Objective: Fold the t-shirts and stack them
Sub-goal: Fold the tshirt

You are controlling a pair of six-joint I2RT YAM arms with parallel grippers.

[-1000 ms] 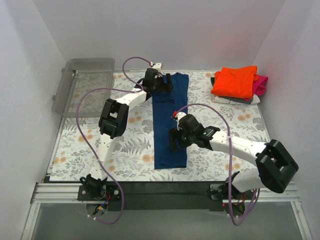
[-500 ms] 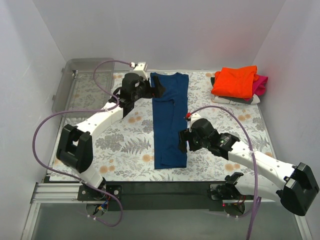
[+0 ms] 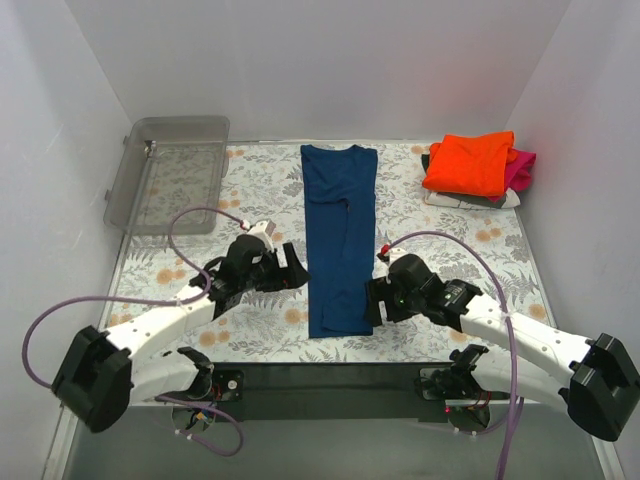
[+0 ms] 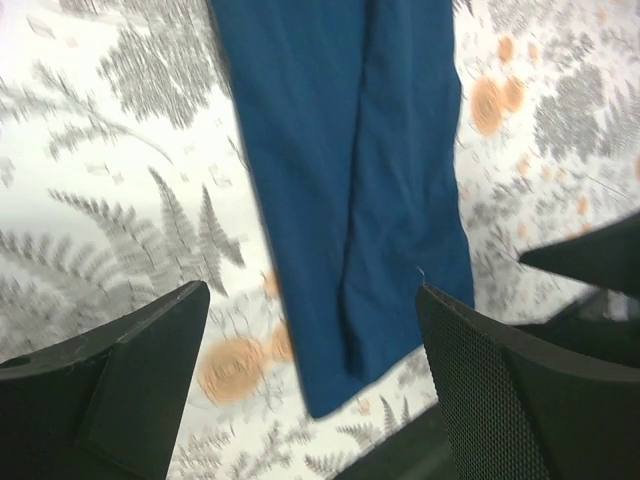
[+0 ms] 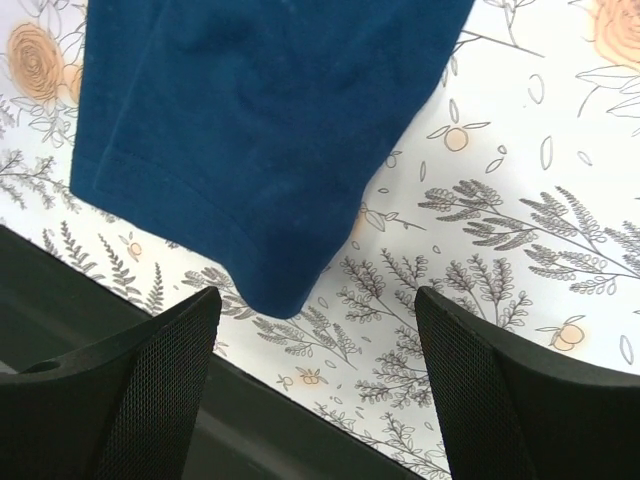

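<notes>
The navy t-shirt [image 3: 340,235] lies folded into a long narrow strip down the middle of the floral table, collar at the far end. No chest print shows. My left gripper [image 3: 291,270] is open and empty just left of the strip's near half; its wrist view shows the shirt [image 4: 345,170] between and beyond the fingers [image 4: 115,385]. My right gripper [image 3: 372,300] is open and empty beside the near right hem corner, which shows in the right wrist view [image 5: 260,130]. The folded orange shirt [image 3: 470,162] lies on the magenta [image 3: 523,168] and greyish [image 3: 470,202] ones at the far right.
A clear plastic bin [image 3: 170,170] stands at the far left corner. The black front rail [image 3: 330,375] runs along the near table edge and also shows in the right wrist view [image 5: 120,330]. White walls close in on the left, back and right.
My left arm has swung back from the shirt's far collar end to its near left side. My right gripper has moved a little nearer, toward the hem corner. The shirt lies unchanged.
</notes>
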